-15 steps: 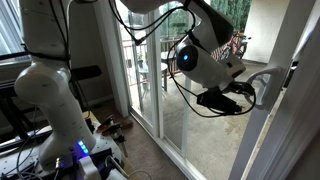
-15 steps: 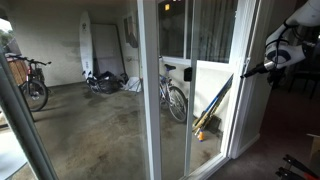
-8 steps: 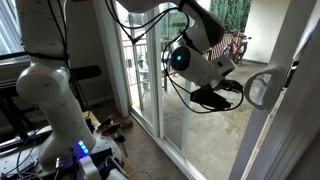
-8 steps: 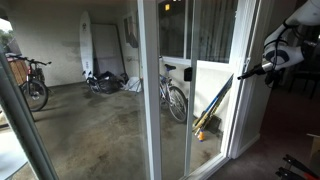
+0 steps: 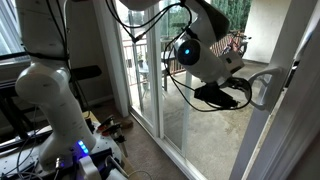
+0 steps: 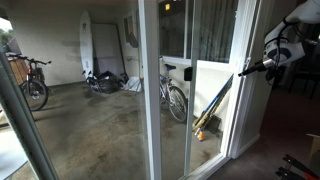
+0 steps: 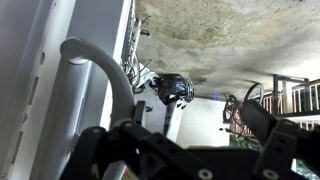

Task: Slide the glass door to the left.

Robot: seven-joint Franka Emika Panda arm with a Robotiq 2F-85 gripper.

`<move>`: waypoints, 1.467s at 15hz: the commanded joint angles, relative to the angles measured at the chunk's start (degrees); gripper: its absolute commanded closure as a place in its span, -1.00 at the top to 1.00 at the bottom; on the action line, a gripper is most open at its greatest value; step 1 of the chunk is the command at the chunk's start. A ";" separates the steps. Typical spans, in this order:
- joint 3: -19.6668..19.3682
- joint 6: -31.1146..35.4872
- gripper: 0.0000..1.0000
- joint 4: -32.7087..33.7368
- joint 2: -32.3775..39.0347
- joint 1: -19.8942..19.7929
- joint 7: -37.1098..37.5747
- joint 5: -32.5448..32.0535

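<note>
The glass door (image 5: 272, 135) has a white frame and a grey D-shaped loop handle (image 5: 262, 88) on its vertical edge. My gripper (image 5: 240, 96) hangs just beside the handle, its fingertips at the loop. In an exterior view the gripper (image 6: 249, 68) reaches the door's white edge (image 6: 243, 110). In the wrist view the handle (image 7: 98, 62) curves at the left, by the left finger. The gripper (image 7: 190, 140) is open with its fingers wide apart and nothing between them. I cannot tell whether a finger touches the handle.
Fixed white-framed glass panels (image 6: 150, 100) stand beside the door. Outside are bicycles (image 6: 175, 98), a white surfboard (image 6: 87, 45) and a concrete floor. The robot's white base (image 5: 50, 90) and cables stand indoors near the track.
The gripper has only shifted slightly and stayed beside the handle. The door has not visibly moved.
</note>
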 commanded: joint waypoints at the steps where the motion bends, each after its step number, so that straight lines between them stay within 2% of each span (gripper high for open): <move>1: -0.99 -0.68 1.00 0.54 0.53 -2.13 4.11 -5.06; 4: -1.29 -1.90 1.00 0.27 -0.05 -2.66 6.27 -7.81; 7: -2.20 -3.07 1.00 -3.91 -1.32 -3.38 7.56 -18.96; 10: -3.42 -3.51 1.00 -5.02 -1.50 -5.83 7.36 -25.09; 14: -3.96 -6.37 1.00 -2.31 -1.19 -10.35 6.48 -20.21; 17: -3.00 -5.78 1.00 -0.63 -0.98 -10.07 7.06 -16.98; 22: -0.40 -3.12 1.00 2.29 0.36 -7.31 6.75 -11.63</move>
